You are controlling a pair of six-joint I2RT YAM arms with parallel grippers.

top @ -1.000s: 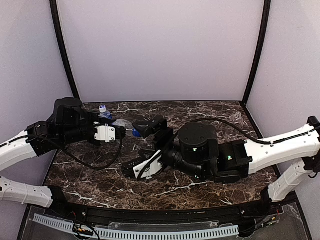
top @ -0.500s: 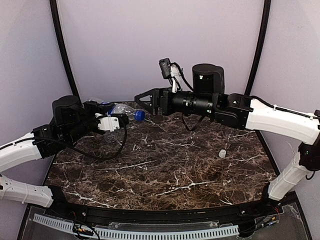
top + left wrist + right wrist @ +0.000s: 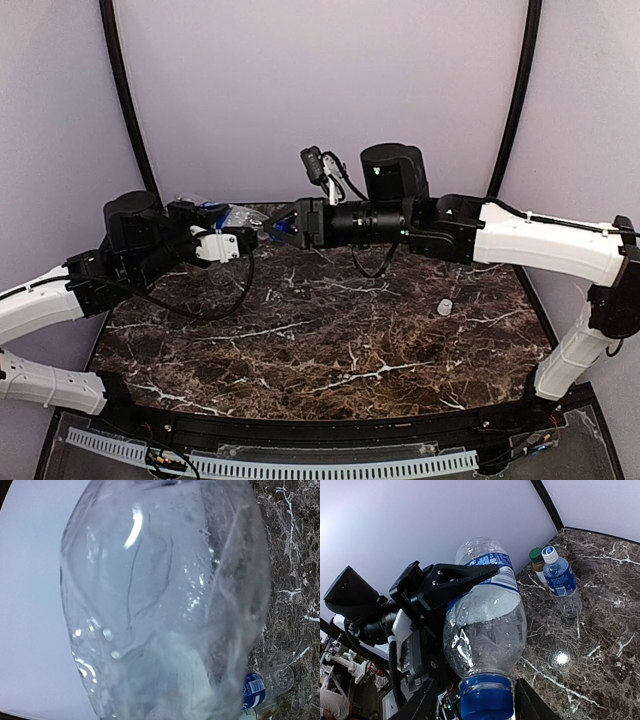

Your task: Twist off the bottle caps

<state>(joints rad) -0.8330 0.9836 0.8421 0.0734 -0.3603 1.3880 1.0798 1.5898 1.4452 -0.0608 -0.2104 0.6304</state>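
You see a table (image 3: 400,350) with a dark brown stone top. Thin white lines run all over it. A pale purple far wall (image 3: 320,90) stands behind it. A left wall (image 3: 40,120) and a right wall (image 3: 590,100) close the sides. A left post (image 3: 125,110) and a right post (image 3: 512,100), both black, go up in the far corners. A bright light spot (image 3: 561,658) shines on the top. Along the near edge you see a black rail (image 3: 330,425) and a white strip (image 3: 300,467) with slots.

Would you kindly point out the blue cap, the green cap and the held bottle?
blue cap (image 3: 486,697): right wrist view, its ribbed side.
green cap (image 3: 536,555): right wrist view, its middle.
held bottle (image 3: 485,630): right wrist view, clear wall between label and cap.
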